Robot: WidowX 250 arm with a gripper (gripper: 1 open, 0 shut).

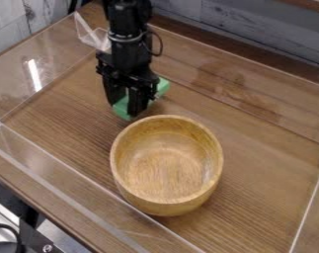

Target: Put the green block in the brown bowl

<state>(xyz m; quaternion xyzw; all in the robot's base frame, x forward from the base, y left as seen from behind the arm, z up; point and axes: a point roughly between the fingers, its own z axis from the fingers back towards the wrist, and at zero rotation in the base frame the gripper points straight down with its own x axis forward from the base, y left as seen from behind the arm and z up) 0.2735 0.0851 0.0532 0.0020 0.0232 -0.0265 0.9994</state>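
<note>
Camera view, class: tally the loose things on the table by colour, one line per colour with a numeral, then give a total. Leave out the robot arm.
Green: 1, the block, held in the shut jaws of the gripper
Brown: 1, the bowl
Total: 2
</note>
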